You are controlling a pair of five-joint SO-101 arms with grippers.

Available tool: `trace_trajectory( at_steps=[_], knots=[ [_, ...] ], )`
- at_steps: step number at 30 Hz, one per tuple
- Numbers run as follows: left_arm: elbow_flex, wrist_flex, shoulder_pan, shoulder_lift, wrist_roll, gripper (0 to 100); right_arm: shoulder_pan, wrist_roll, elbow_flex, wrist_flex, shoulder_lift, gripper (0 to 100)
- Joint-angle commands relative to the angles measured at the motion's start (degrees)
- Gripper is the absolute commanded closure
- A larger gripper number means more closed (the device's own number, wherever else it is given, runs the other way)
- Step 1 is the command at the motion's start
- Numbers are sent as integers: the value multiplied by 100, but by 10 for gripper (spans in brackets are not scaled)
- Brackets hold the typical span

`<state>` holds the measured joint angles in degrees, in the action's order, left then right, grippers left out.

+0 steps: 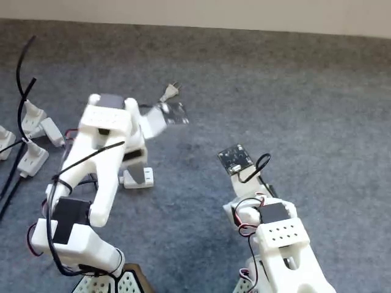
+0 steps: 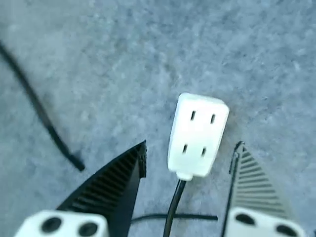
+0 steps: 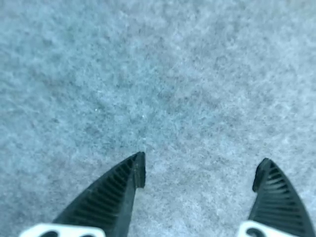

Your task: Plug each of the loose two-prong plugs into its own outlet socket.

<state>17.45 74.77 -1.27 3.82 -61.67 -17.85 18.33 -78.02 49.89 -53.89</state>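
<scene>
At nine o'clock on your grey bench (image 1: 305, 91) lie three white outlet sockets (image 1: 32, 157). Your left gripper (image 2: 191, 147) stands wide, its jaws either side of a lone outlet socket (image 2: 197, 134) without touching it. A loose plug (image 1: 171, 91) lies toward twelve o'clock. At five o'clock, your right gripper (image 3: 203, 159) gapes wide over bare bench.

- Your left arm (image 1: 101, 168) runs from the lower left of the high view up toward the upper middle-left, with its wrist tipped forward and down.
- Your left claw (image 2: 190, 158) stands open, one dark finger and one pale finger apart.
- Your right arm (image 1: 278, 235) sits at the lower right of the high view.
- Your right claw (image 3: 202, 168) is spread wide, fingertips well apart.
</scene>
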Motion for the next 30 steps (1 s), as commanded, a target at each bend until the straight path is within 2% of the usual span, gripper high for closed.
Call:
trace_trajectory(
  at_steps=[1,7,14,17,21,25,28,30],
  knots=[
    [418,-774,-48,-22,-70,716,-57,-18,40,-66,-40,666],
    [699,-905,-84,48,-79,715,-57,-18,40,-66,-40,666],
    [699,-1081,-101,1051,-79,720,-57,-18,40,-66,-40,666],
    [462,-985,-101,1244,-79,783,-57,-18,40,-66,-40,666],
    [-57,-9,-312,1262,-79,985,-57,-18,40,-66,-40,666],
    [-488,1099,-743,1218,-79,997,-57,-18,40,-66,-40,666],
    [-620,1556,-1182,1218,-26,995,-57,-18,40,-66,-40,666],
    [-637,1644,-1552,1218,273,995,-57,-18,40,-66,-40,666]
  ],
)
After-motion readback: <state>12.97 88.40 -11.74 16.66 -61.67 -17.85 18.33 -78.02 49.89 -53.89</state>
